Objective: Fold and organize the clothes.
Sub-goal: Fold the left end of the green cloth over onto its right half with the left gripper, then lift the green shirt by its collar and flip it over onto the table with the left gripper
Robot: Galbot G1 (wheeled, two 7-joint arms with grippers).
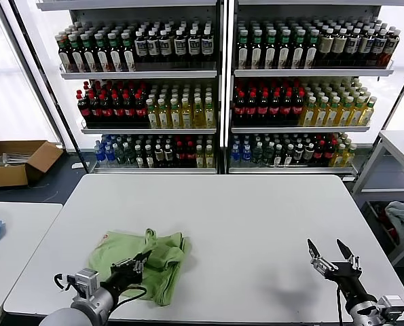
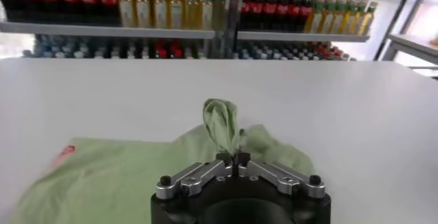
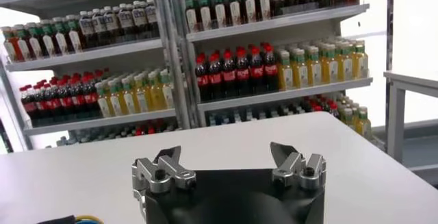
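Green shirt (image 1: pixel 144 261), crumpled on tabletop (image 1: pixel 256 217): left pincer (image 2: pixel 233 157) pinching a raised fold, mid-fold. Right pincer (image 1: pixel 333 257) spread, idle. Next, likely: carry fold across.

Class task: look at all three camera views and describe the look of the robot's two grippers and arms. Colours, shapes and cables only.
The left gripper and the right gripper match: silver metal fingers with black bolts and dark tips on a black body. In the head view, black cables loop beside grey and silver wrist housings.
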